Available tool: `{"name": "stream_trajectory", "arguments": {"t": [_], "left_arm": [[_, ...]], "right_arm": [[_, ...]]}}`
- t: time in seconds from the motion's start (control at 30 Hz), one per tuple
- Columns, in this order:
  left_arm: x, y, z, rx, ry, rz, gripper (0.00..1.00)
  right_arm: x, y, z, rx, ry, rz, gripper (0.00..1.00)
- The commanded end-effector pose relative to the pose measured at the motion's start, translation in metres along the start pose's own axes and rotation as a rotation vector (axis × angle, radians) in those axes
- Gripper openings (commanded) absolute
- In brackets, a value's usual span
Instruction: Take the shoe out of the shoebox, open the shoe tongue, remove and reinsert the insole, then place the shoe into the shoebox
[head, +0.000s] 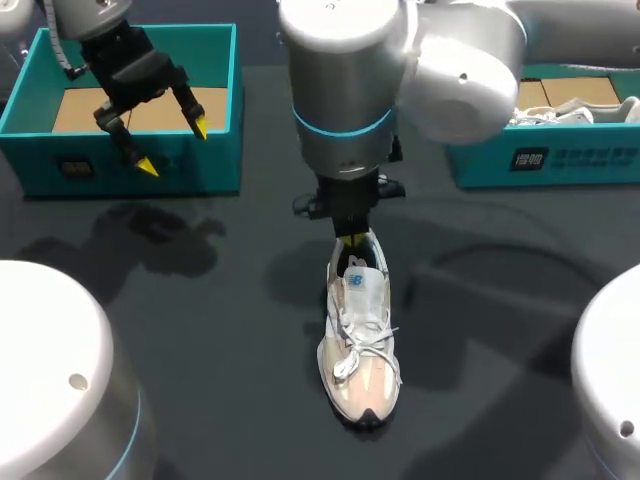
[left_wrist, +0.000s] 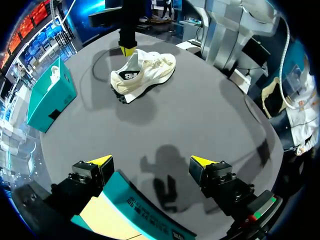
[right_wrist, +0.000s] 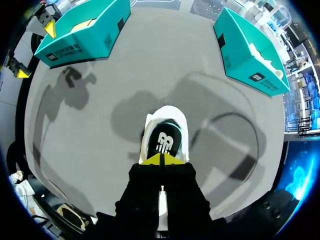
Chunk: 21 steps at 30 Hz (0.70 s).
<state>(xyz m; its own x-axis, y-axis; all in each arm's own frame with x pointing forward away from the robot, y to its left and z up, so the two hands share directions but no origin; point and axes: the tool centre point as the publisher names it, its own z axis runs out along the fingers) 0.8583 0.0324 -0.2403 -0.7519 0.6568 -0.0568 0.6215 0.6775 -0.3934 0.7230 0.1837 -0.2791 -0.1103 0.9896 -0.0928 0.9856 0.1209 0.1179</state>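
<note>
A cream and white sneaker stands upright on the dark table, its toe toward the near edge and its laces tied. My right gripper points straight down with its yellow tips together above the shoe's opening, over the black insole. I cannot tell whether anything thin is pinched there. My left gripper hangs open and empty over the front wall of the left teal shoebox, far from the shoe. In the left wrist view that box lies under the open left gripper.
A second teal shoebox stands at the back right with another white shoe inside. The left box holds only brown cardboard. Two white arm bases rise at the near corners.
</note>
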Motion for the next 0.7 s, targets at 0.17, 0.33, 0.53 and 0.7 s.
{"name": "stream_trajectory", "arguments": {"t": [0.17, 0.33, 0.53, 0.7], "left_arm": [[0.001, 0.000, 0.000, -0.003, 0.000, 0.001, 1.00], [0.001, 0.000, 0.000, -0.003, 0.000, 0.001, 1.00], [0.001, 0.000, 0.000, -0.003, 0.000, 0.001, 1.00], [0.001, 0.000, 0.000, -0.003, 0.000, 0.001, 1.00]], "right_arm": [[0.011, 0.005, 0.039, -0.001, -0.117, 0.019, 0.00], [0.011, 0.005, 0.052, 0.003, -0.176, 0.007, 0.00], [0.002, 0.001, 0.066, 0.013, -0.230, 0.038, 0.00], [-0.004, -0.001, 0.084, 0.028, -0.246, 0.047, 0.00]]}}
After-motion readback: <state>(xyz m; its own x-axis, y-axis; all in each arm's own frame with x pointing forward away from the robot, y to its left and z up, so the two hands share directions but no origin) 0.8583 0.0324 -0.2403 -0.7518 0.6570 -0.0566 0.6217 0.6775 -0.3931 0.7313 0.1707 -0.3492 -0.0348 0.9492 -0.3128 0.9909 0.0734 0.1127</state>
